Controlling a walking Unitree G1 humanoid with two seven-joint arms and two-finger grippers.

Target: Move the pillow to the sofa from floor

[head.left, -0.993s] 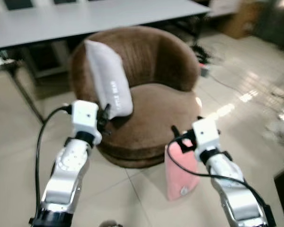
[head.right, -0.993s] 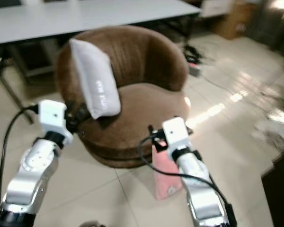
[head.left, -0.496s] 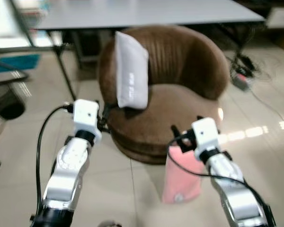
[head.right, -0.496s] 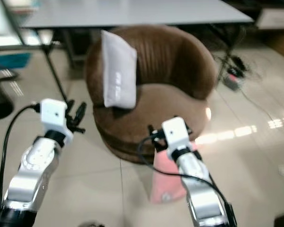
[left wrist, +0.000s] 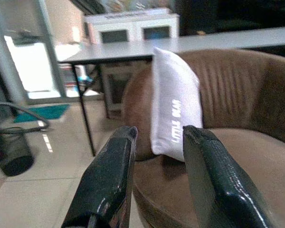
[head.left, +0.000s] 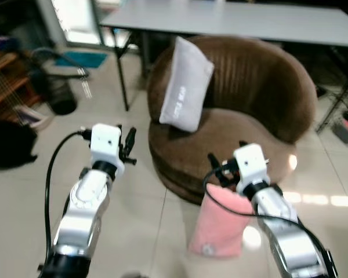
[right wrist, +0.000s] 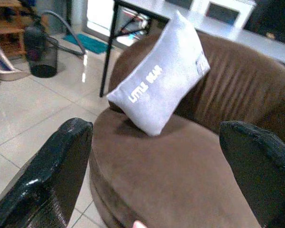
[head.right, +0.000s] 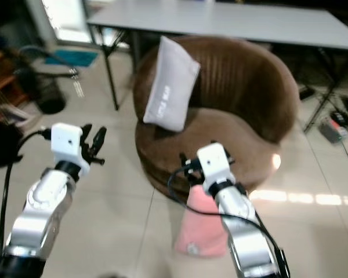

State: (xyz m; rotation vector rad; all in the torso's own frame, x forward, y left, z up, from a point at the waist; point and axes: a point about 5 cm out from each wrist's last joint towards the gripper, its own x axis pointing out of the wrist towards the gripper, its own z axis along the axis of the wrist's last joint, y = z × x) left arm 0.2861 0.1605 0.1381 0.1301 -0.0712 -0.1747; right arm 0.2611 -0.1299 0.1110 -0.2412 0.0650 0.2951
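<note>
On the floor against the brown sofa (head.left: 243, 110), a pink pillow (head.left: 217, 226) is left unlifted, with the right gripper (head.left: 223, 168) spread empty above it and the left gripper (head.left: 127, 145) slightly parted.

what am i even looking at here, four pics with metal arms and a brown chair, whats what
This is a humanoid robot seen through its own cameras. Two pictures come from the eyes in its head, looking down past its silver arms. The other two come from cameras on its wrists, looking along the black fingers. The left gripper and the right gripper are both open and hold nothing. Ahead stands a round brown sofa chair with a grey pillow leaning against its backrest. A pink pillow stands on the tiled floor against the chair's front, just below the right gripper. That is the one it has to lift onto the seat. A long grey table stands behind the chair.
</note>
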